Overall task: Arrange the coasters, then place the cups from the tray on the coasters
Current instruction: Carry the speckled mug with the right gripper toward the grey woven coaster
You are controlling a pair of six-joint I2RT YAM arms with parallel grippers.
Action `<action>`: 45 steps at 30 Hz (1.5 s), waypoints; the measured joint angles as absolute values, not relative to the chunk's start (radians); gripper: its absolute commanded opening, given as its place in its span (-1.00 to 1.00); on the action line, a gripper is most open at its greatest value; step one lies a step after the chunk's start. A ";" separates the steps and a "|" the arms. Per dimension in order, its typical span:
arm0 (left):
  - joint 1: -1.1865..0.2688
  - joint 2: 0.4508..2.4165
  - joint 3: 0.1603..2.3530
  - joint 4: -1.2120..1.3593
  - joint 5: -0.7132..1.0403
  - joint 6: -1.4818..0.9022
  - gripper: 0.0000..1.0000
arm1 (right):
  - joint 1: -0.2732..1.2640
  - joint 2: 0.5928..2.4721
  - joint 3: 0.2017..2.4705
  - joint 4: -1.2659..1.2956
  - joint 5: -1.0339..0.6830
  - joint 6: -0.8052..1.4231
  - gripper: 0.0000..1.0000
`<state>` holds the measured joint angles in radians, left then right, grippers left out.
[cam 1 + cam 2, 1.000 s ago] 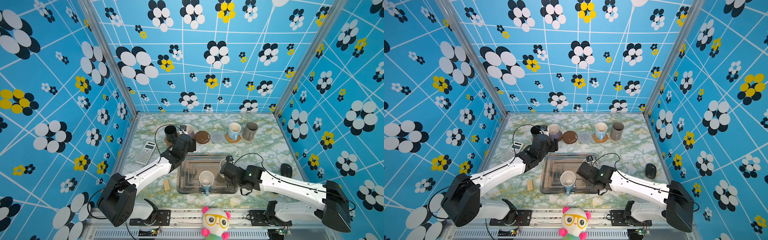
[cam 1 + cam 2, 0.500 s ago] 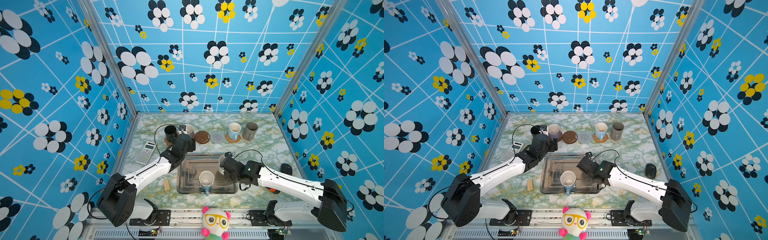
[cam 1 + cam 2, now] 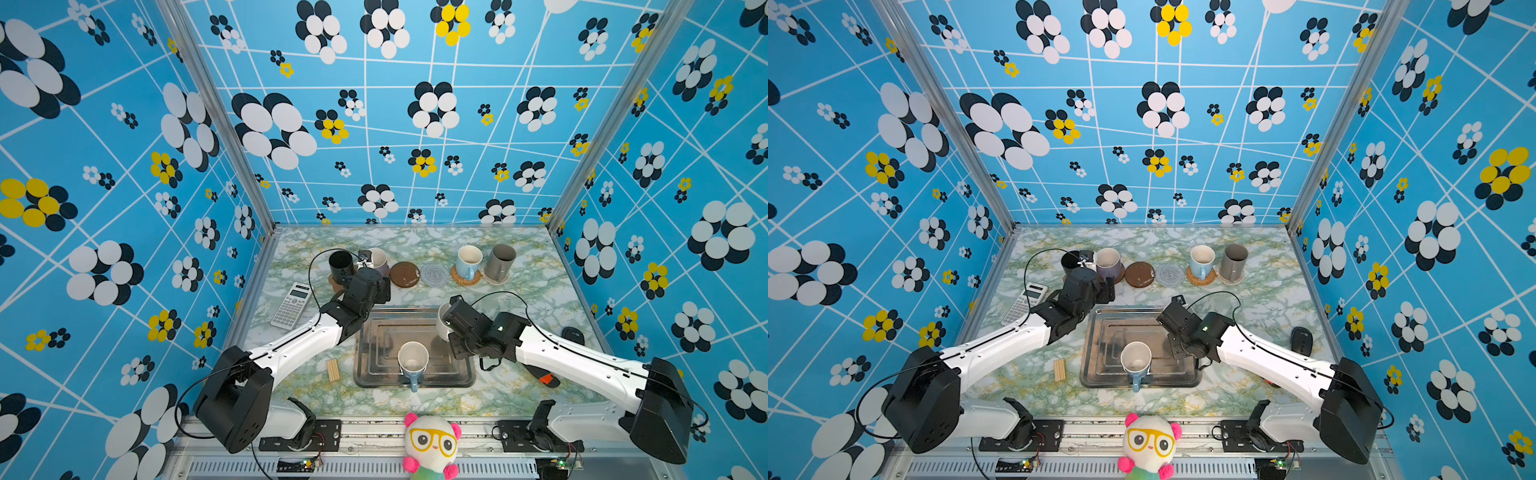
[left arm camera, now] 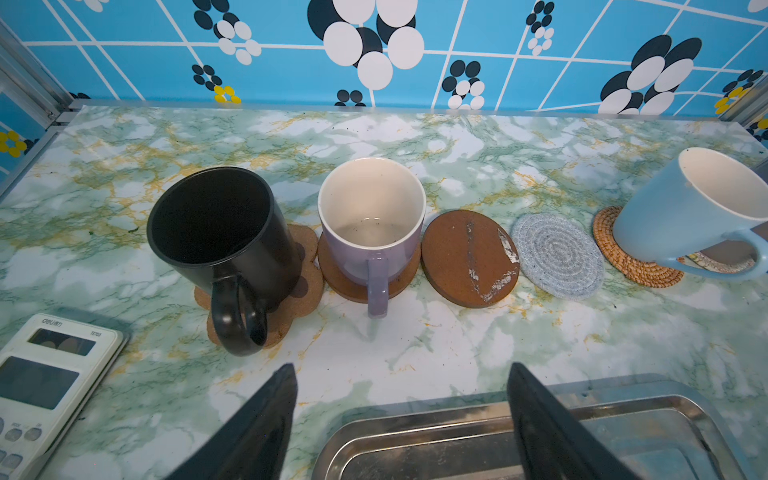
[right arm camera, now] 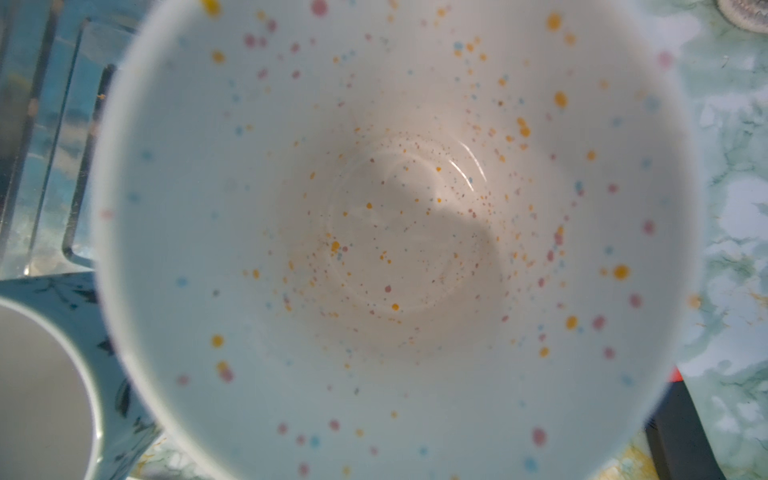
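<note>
Along the back stand a black cup (image 4: 224,232) on the tan paw coaster (image 4: 305,286), a lavender cup (image 4: 372,232) on a brown coaster, a light blue cup (image 3: 468,259) on a rattan coaster (image 3: 459,277) and a grey cup (image 3: 500,261) on a pale one. Between them lie a bare brown coaster (image 3: 404,274) and a grey-blue woven coaster (image 3: 434,274). The steel tray (image 3: 374,370) holds another light blue cup (image 3: 412,359). My left gripper (image 4: 401,368) is open and empty at the tray's far left corner. My right gripper (image 3: 455,328) is shut on the white speckled cup (image 5: 395,232), above the tray's right side.
A calculator (image 3: 291,305) lies left of the tray, with a bundle of wooden sticks (image 3: 332,370) nearer the front. To the right are a black mouse (image 3: 573,334) and a black-and-orange tool (image 3: 546,379) under the right arm. A plush toy (image 3: 432,444) sits at the front rail.
The right arm has swung a little inward and back, carrying the white cup. The left arm has stayed where it was.
</note>
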<state>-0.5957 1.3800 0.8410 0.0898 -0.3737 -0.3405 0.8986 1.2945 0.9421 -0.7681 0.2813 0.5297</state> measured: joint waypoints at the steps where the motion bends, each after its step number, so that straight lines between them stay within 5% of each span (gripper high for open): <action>1: -0.595 1.380 0.841 0.090 -0.374 -0.340 0.61 | 0.894 1.298 0.944 -0.768 0.281 0.525 -1.00; 45: -0.575 1.380 0.841 0.090 -0.374 -0.348 0.60 | 0.740 1.414 1.032 -0.664 0.248 0.401 -1.00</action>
